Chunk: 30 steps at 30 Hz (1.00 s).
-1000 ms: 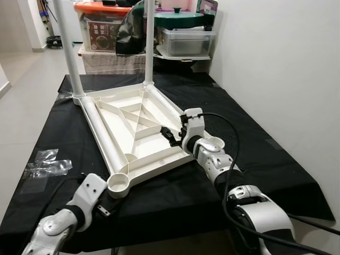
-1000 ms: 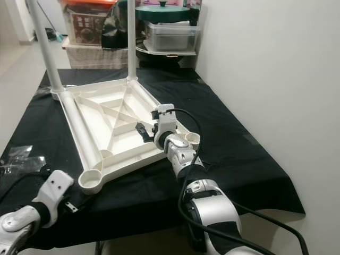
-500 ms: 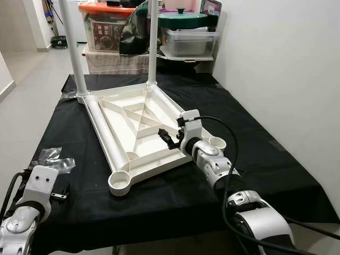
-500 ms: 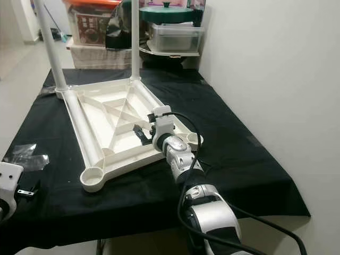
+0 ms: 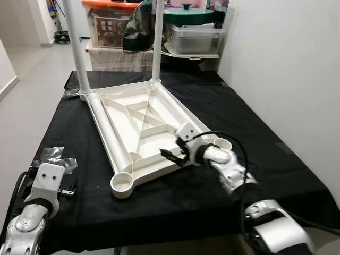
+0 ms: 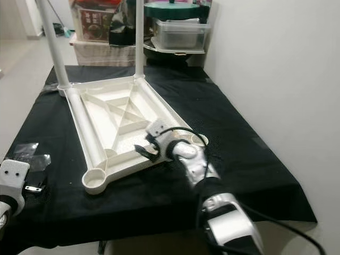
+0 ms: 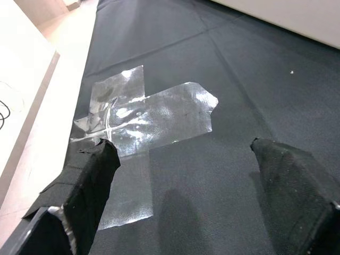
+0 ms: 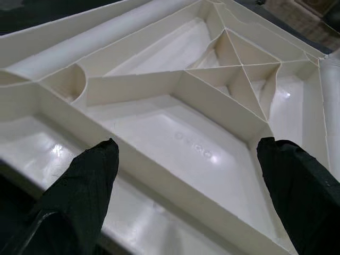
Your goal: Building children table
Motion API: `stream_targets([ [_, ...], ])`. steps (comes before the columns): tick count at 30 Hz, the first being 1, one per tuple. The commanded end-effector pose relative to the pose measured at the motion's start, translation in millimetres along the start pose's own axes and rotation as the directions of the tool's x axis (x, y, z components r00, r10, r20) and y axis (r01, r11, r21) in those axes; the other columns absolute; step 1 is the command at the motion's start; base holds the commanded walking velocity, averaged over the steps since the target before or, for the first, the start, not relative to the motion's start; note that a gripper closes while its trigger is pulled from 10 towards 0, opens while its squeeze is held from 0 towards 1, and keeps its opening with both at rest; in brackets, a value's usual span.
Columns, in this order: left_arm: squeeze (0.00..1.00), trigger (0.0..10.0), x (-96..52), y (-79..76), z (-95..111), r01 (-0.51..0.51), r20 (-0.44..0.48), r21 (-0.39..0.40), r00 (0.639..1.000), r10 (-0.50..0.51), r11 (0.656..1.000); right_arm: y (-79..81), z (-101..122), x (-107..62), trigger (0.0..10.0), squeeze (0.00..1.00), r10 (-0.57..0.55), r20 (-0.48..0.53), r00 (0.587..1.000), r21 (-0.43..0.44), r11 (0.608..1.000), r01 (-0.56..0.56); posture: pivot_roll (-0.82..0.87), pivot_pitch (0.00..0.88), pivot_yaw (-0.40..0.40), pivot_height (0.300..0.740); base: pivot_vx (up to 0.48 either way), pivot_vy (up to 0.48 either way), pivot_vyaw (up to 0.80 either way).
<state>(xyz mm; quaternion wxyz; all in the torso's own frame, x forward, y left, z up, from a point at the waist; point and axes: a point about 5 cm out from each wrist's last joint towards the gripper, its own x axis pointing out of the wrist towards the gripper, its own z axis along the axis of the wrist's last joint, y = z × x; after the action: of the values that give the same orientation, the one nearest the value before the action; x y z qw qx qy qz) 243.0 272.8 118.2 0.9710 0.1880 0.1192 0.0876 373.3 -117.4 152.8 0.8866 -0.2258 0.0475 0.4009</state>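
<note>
Storage boxes (image 5: 154, 32) crowd behind the upturned tabletop (image 5: 139, 125); right gripper (image 5: 172, 155) and left gripper (image 7: 196, 186) both hover spread.

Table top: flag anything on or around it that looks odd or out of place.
The white table top lies upside down on the black cloth, with two legs fitted at the far corners; the near sockets are bare. Clear tape is stuck flat to the cloth near the left gripper.

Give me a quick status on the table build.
Right gripper open over near edge of upturned tabletop. Left gripper open by clear tape. Two legs fitted, near sockets empty.
</note>
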Motion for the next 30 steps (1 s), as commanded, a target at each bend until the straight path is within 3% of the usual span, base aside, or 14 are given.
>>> stream_targets([
  [1,0.0,10.0,-0.6,-3.1,-6,-0.001,-0.019,-0.009,1.0,0.001,1.0,-3.2,1,-5.8,10.0,0.0,0.087,0.001,0.996,-0.033,0.996,-0.086,0.11,0.0,-0.096,0.74,0.0,0.0,0.0],
  [5,0.0,10.0,-0.1,-7.4,-6,0.007,-0.018,-0.014,1.0,-0.007,1.0,-9.6,1,-14.5,10.0,0.0,0.172,-0.038,0.984,-0.075,0.982,-0.174,0.11,0.0,-0.097,0.74,0.0,0.0,0.0],
  [8,0.0,10.0,1.3,-12.0,-5,0.017,-0.014,-0.019,1.0,-0.017,1.0,4.9,-7,-15.0,10.0,0.0,0.341,-0.106,0.934,-0.072,0.934,-0.349,0.11,0.0,-0.098,0.74,0.0,0.0,0.0],
  [17,0.0,10.0,2.2,-11.9,-7,0.018,-0.018,-0.016,1.0,-0.018,1.0,13.3,-17,-7.6,9.4,0.0,0.375,-0.189,0.908,-0.062,0.918,-0.392,0.12,0.0,-0.108,0.74,0.0,0.0,0.0],
  [18,0.0,10.0,2.2,-12.5,-7,0.017,-0.018,-0.017,1.0,-0.018,1.0,10.9,-16,-4.0,5.0,0.0,0.349,-0.209,0.914,-0.049,0.929,-0.366,0.12,0.0,-0.113,0.74,0.0,0.0,0.0],
  [20,0.0,10.0,2.2,-12.5,-7,0.017,-0.018,-0.017,1.0,-0.018,1.0,10.9,-16,-4.0,5.0,0.0,0.349,-0.209,0.914,-0.049,0.929,-0.366,0.12,0.0,-0.113,0.74,0.0,0.0,0.0],
  [22,0.0,10.0,2.1,-15.0,-7,0.018,-0.018,-0.02,1.0,-0.018,1.0,5.8,-14,1.6,7.3,0.0,0.295,-0.25,0.922,-0.023,0.95,-0.311,0.11,0.0,-0.116,0.74,0.0,0.0,0.0],
  [23,0.0,10.0,2.1,-15.0,-7,0.018,-0.018,-0.02,1.0,-0.018,1.0,5.8,-14,1.6,7.3,0.0,0.295,-0.25,0.922,-0.023,0.95,-0.311,0.11,0.0,-0.116,0.74,0.0,0.0,0.0],
  [24,0.0,10.0,1.9,-16.4,-8,0.019,-0.019,-0.022,1.0,-0.02,1.0,4.0,-13,3.5,8.5,0.0,0.274,-0.27,0.923,-0.017,0.957,-0.289,0.11,0.0,-0.116,0.74,0.0,0.0,0.0],
  [25,0.0,10.0,1.9,-16.4,-8,0.019,-0.019,-0.022,1.0,-0.02,1.0,4.0,-13,3.5,8.5,0.0,0.274,-0.27,0.923,-0.017,0.957,-0.289,0.11,0.0,-0.116,0.74,0.0,0.0,0.0],
  [26,0.0,10.0,1.9,-17.5,-8,0.02,-0.02,-0.024,1.0,-0.021,1.0,3.4,-12,4.8,6.0,0.0,0.268,-0.285,0.92,-0.011,0.959,-0.283,0.11,0.0,-0.117,0.74,0.0,0.0,0.0],
  [27,0.0,10.0,1.9,-18.2,-9,0.021,-0.02,-0.025,1.0,-0.022,0.999,3.3,-12,5.2,6.0,0.0,0.271,-0.293,0.917,-0.008,0.958,-0.286,0.11,0.0,-0.117,0.74,0.0,0.0,0.0],
  [28,0.0,10.0,2.2,-18.5,-9,0.022,-0.02,-0.025,1.0,-0.022,0.999,3.2,-12,5.5,10.0,0.0,0.272,-0.309,0.911,-0.016,0.956,-0.291,0.11,0.0,-0.117,0.74,0.0,0.0,0.0],
  [30,0.0,10.0,2.6,-18.7,-8,0.023,-0.02,-0.025,1.0,-0.023,0.999,4.0,-12,5.1,10.0,0.0,0.286,-0.329,0.9,-0.032,0.949,-0.313,0.11,0.0,-0.117,0.74,0.0,0.0,0.0],
])
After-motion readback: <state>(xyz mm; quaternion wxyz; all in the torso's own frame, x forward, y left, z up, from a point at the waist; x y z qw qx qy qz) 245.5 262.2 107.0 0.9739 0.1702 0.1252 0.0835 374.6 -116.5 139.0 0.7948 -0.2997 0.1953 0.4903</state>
